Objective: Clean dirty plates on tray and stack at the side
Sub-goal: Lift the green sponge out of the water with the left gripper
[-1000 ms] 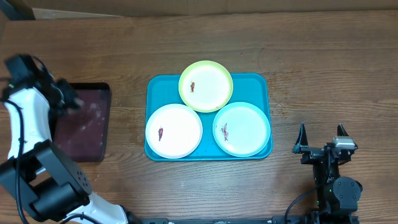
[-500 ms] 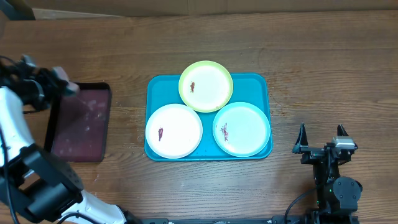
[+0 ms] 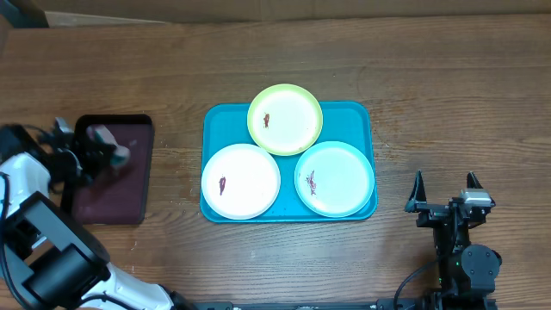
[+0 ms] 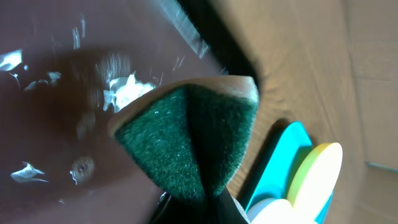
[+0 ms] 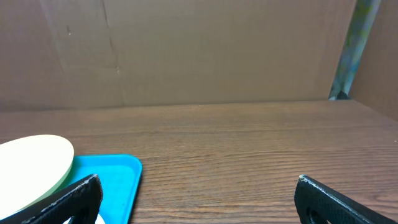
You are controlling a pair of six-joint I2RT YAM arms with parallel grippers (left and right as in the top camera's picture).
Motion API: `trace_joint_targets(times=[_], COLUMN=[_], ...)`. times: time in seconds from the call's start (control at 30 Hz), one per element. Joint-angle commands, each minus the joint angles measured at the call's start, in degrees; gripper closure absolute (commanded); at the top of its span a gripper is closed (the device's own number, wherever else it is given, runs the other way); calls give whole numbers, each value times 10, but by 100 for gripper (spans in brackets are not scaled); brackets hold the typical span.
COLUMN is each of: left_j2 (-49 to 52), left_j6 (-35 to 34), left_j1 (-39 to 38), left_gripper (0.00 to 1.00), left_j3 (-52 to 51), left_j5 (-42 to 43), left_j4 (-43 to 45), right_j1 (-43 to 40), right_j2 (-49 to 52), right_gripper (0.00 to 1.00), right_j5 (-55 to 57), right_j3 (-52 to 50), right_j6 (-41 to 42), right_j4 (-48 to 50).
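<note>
Three plates lie on the turquoise tray [image 3: 362, 113]: a lime-rimmed one [image 3: 285, 118] at the back, a white one [image 3: 241, 181] front left and a pale aqua one [image 3: 335, 178] front right. Each carries a small dark red smear. My left gripper [image 3: 109, 152] hangs over the small maroon tray, left of the plates, shut on a folded dark green sponge [image 4: 186, 143]. The left wrist view has the jaws [image 4: 196, 210] pinching the sponge's lower end. My right gripper [image 3: 445, 181] is held open well above the table right of the turquoise tray, nothing between its fingers [image 5: 68, 200].
A dark maroon, black-rimmed tray [image 3: 120, 194] with wet glints [image 4: 127, 90] sits at the left. Bare wooden tabletop [image 3: 430, 77] surrounds both trays. A cardboard wall [image 5: 186, 50] closes the back of the table.
My left arm dipped and shifted slightly at the maroon tray, carrying the sponge over it. The plates and the right arm stayed still.
</note>
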Motion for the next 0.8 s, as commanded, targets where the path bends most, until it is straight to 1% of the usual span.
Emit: trace_joint_targets(times=[0.0, 0.07, 0.17, 0.23, 0.27, 0.37, 0.43, 0.5, 0.57, 0.63, 0.67, 0.7, 0.77], left_j2=[3, 0, -5, -5, -5, -5, -5, -5, -4, -2, -1, 0, 0], left_j6=[-16, -15, -64, -71, -81, -119, -145, -150, -150, -160, -160, -158, -158], left_j1=[17, 30, 46, 51, 52, 52, 52, 50, 49, 43, 40, 38, 34], left_gripper=[96, 96, 96, 96, 96, 96, 96, 96, 96, 96, 96, 96, 96], left_j3=[-5, 22, 78, 114, 126, 148, 148, 147, 142, 121, 107, 91, 54], left_j5=[106, 161, 231, 309, 334, 347, 308, 228, 92, -56, -100, -130, -135], left_j4=[18, 6, -28, -29, -28, -30, -35, -61, -95, -104, -103, -98, -75], right_j1=[3, 3, 3, 3, 3, 3, 3, 3, 3, 3, 3, 3, 3], right_j2=[-5, -5, -5, -5, -5, -5, -5, -5, -5, -5, -5, -5, -5], right_gripper=[0, 0, 0, 0, 0, 0, 0, 0, 0, 0, 0, 0, 0], right_j5=[-1, -1, -1, -1, -1, -1, -1, 0, -1, -1, -1, -1, -1], right_j3=[-6, -6, -6, -6, -6, -6, -6, -6, -6, -6, -6, -6, -6], right_j6=[0, 0, 0, -1, 0, 0, 0, -1, 0, 0, 0, 0, 0], right_j4=[4, 4, 4, 4, 4, 4, 4, 4, 4, 4, 4, 4, 4])
